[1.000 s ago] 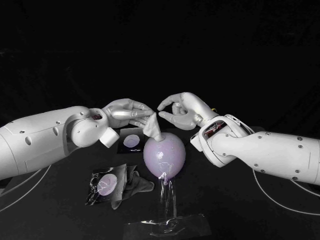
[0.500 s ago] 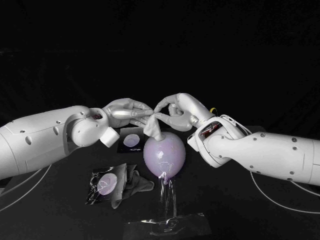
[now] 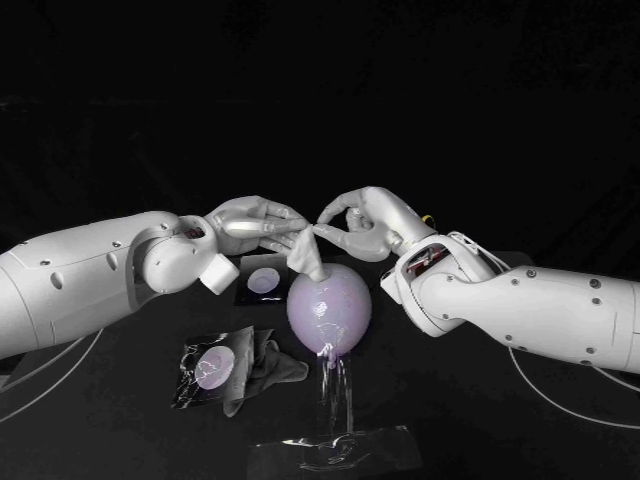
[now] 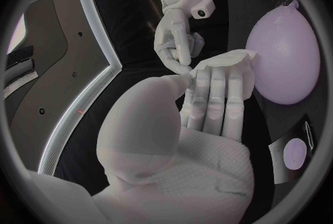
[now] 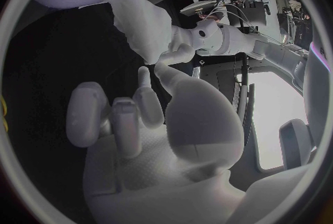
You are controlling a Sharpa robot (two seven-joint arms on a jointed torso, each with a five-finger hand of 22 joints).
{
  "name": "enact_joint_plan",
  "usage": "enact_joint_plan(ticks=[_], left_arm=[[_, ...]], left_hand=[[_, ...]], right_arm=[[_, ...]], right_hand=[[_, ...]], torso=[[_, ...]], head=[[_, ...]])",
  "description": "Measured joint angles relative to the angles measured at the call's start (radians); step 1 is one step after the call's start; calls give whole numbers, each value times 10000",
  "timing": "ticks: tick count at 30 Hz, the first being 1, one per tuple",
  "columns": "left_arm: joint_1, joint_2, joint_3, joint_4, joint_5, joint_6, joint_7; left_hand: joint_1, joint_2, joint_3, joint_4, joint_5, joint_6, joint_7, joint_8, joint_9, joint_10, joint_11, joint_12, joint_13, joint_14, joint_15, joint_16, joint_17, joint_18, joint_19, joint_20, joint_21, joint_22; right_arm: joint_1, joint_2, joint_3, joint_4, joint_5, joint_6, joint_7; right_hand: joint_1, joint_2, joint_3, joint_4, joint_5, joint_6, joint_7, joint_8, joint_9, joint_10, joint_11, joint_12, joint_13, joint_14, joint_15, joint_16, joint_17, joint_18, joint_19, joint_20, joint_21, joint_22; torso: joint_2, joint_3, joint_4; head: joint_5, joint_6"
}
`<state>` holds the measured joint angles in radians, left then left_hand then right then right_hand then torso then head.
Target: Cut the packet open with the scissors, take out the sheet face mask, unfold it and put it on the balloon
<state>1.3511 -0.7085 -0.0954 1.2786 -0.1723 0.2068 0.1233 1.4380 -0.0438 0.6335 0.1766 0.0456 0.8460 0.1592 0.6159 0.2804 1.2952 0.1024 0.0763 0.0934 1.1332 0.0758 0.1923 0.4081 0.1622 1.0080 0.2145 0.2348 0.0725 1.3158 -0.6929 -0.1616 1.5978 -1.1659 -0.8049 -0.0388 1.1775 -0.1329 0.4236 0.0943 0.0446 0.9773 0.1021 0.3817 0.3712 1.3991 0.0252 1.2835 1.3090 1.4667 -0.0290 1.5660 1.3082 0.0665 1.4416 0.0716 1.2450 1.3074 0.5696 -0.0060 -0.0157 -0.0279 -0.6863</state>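
Hanging from the fingertips of the robot's left hand (image 3: 255, 226), the folded white sheet face mask (image 3: 309, 257) drooped as a narrow, wrinkled wad. Its lower end met the top of the pale lilac egg-shaped balloon (image 3: 327, 312), as far as the head view showed. The balloon stood on a clear plastic stand (image 3: 335, 440) near the middle of the black table (image 3: 436, 400). You had the left hand grasping the mask's upper end between thumb and fingers, and the left wrist view showed the cloth bunched at those fingertips with the balloon just beside it. The right hand (image 3: 358, 222) had its thumb and a finger curved into a ring, and their tips met at the same upper corner, right against the left fingers. I could not tell whether they gripped a layer or only touched it. By my judgement this sheet would handle as damp, limp and very light: it would cling to itself, stretch or tear if you yanked it, and slip from smooth fingertips. You would do best to take a single outer edge at the top, close beside the left hand's pinch, and draw the two hands apart slowly so the folds peeled open. The balloon looked light and springy, so I would expect it to tip under a hard push. The cut dark foil packet (image 3: 216, 365) lay crumpled on the table to the robot's left of the stand, and a small dark card with a pale round spot (image 3: 265, 282) lay farther back, below the left wrist.
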Motion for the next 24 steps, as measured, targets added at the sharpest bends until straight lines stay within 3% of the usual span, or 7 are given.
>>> enact_joint_plan(ticks=[4,10,24], left_arm=[[-3,-3,0,0,-12,0,3],[-8,0,1,4,-57,-1,8],[-12,13,2,21,-158,-1,14]], left_hand=[[1,1,0,0,0,-2,0,0,0,0,0,0,0,0,0,0,0,102,1,-1,0,-1],[3,2,0,0,-19,-5,2,1,0,-1,1,0,9,0,0,0,12,107,1,-1,0,-1],[15,14,31,-32,1,-38,1,33,0,-16,16,0,8,0,1,-1,10,99,1,-1,0,7]], right_arm=[[-4,-46,0,95,61,-77,-167],[-11,5,0,128,282,-102,-326],[-27,256,0,-49,743,-6,-401]], right_hand=[[-173,-90,-146,202,0,35,33,0,-32,33,33,0,-10,0,0,14,0,1,17,-18,0,-1],[-185,-102,-210,318,0,35,33,0,-47,34,34,39,-18,-1,1,13,-1,1,16,-17,0,1],[-185,-102,-220,328,0,65,1,0,-48,69,-2,112,-10,-2,2,5,-8,1,13,-16,-1,6]], torso=[[-2,1,-7],[-3,2,-6],[6,1,-1]], head=[[16,-1],[12,-1],[-10,-35]])
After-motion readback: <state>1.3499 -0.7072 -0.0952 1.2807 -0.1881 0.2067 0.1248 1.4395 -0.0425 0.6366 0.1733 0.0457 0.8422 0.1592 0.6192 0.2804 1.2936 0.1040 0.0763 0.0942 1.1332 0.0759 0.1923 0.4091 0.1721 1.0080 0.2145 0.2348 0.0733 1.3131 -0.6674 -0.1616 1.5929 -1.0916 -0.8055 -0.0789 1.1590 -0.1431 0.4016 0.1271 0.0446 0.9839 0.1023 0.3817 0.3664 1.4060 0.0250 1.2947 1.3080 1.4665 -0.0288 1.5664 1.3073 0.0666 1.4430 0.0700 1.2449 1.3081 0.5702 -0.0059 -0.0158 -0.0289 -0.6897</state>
